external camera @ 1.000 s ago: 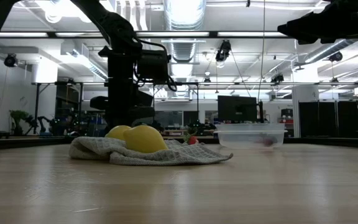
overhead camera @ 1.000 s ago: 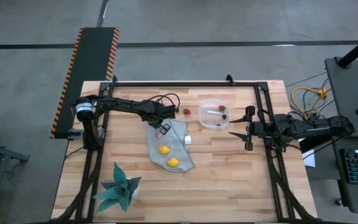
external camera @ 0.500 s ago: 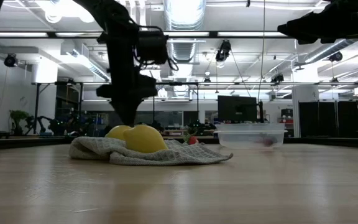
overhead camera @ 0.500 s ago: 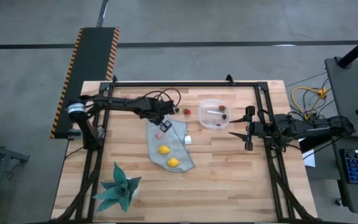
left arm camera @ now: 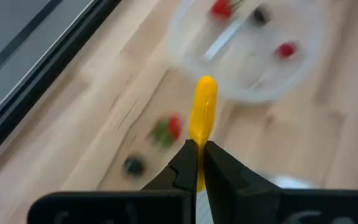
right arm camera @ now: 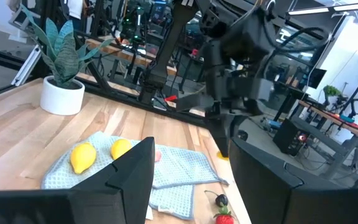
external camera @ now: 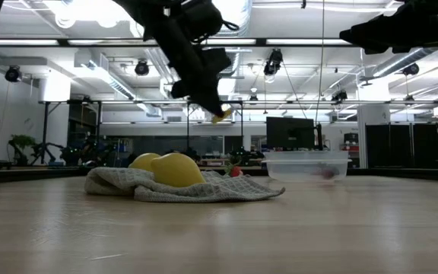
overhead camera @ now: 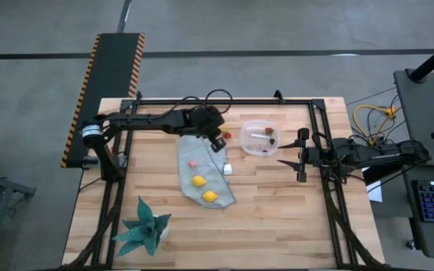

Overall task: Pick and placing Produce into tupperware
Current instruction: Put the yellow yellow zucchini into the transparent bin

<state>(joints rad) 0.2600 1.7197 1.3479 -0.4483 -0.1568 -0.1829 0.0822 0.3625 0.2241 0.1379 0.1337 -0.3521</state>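
Since a moment ago the left gripper (left arm camera: 199, 163) has swung up off the cloth (overhead camera: 206, 175) toward the tupperware (overhead camera: 259, 138), clenched on the yellow-orange stick (left arm camera: 203, 118), now held in the air beside it. Delivery looks close. The right gripper (overhead camera: 301, 159) waits, fingers spread.

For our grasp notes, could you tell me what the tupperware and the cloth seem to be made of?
The tupperware looks like thin, glossy, translucent plastic: its contents show through the wall. The cloth looks like soft woven or knitted grey fabric with a matte finish: it lies rumpled in folds under the lemons.
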